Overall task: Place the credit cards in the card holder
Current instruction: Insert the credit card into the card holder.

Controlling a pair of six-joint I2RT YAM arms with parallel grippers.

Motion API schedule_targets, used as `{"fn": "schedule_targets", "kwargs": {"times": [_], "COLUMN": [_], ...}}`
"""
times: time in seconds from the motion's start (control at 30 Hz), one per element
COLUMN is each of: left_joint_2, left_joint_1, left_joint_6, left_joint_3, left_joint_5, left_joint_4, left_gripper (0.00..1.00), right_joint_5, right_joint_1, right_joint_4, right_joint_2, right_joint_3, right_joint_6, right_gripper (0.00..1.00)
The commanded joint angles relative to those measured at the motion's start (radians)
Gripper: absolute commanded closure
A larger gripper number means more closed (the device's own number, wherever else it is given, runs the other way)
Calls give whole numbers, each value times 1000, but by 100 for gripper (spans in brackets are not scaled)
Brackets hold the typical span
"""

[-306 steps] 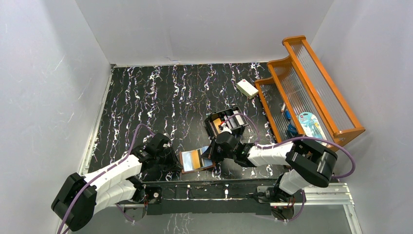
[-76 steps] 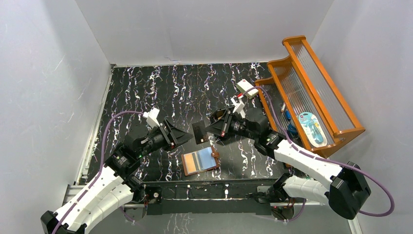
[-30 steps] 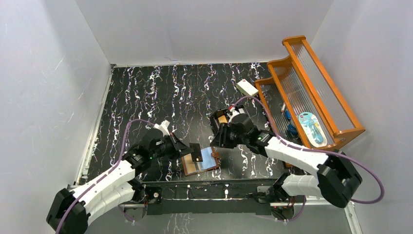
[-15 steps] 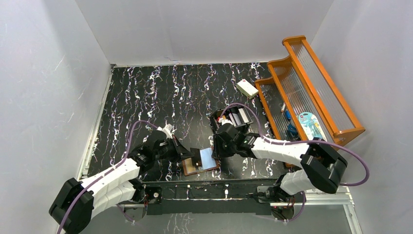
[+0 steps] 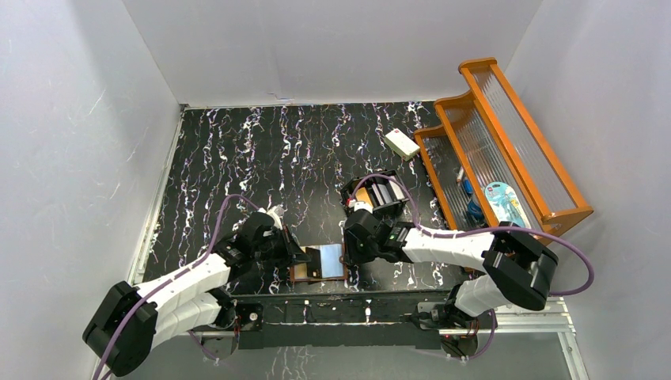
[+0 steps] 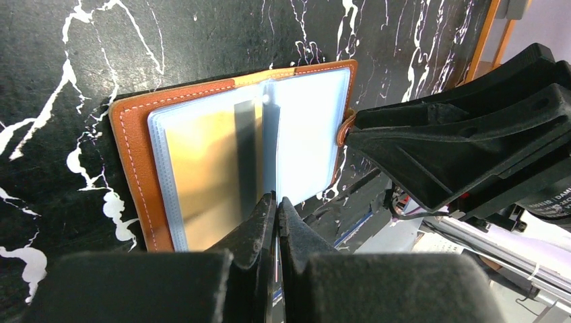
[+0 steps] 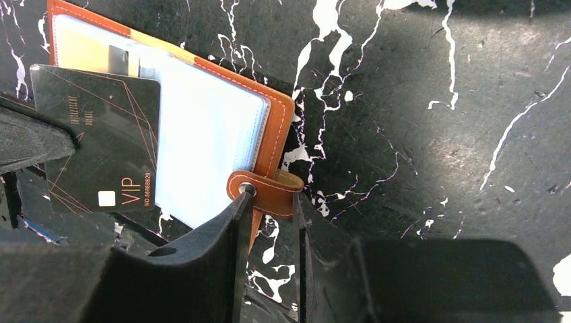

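Observation:
The card holder (image 5: pixel 320 264) lies open on the black marbled table, brown leather with pale blue slots (image 7: pixel 209 141) (image 6: pixel 303 128). My left gripper (image 6: pixel 276 198) (image 5: pixel 296 255) is shut on a black credit card marked VIP (image 7: pixel 101 138). The card stands on edge over the holder's middle and shows only edge-on in the left wrist view. Whether its edge sits in a slot I cannot tell. My right gripper (image 7: pixel 275 196) (image 5: pixel 349 252) stands partly open, its fingertips over the holder's snap tab (image 7: pixel 269 188).
A black compartmented box (image 5: pixel 378 194) with more cards stands just behind the right gripper. A white block (image 5: pixel 402 143) lies further back. An orange wooden rack (image 5: pixel 506 150) runs along the right side. The metal rail of the arm bases (image 5: pixel 372 305) borders the holder's near side.
The left gripper has lowered the black card over the open holder. The right gripper has come down at the snap tab and is partly open. The holder now lies squarer to the table edge.

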Motion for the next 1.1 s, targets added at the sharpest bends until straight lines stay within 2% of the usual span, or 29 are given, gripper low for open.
{"fn": "schedule_targets", "kwargs": {"times": [0.0,0.47,0.7,1.07], "left_joint_2": [1,-10,-15,-49], "left_joint_1": [3,7,7,7], "left_joint_6": [35,47,44,65], "left_joint_3": [19,31,30,20], "left_joint_5": [-11,-101,-111,-48], "left_joint_4": [-17,-106,-100,-13], "left_gripper": [100,100,100,100], "right_joint_5": [29,27,27,26], "right_joint_1": [10,14,14,13], "right_joint_4": [19,26,28,30], "right_joint_2": [8,21,21,25], "right_joint_3": [11,7,8,8], "right_joint_6": [18,16,12,8], "right_gripper": [64,65,66,66]}}
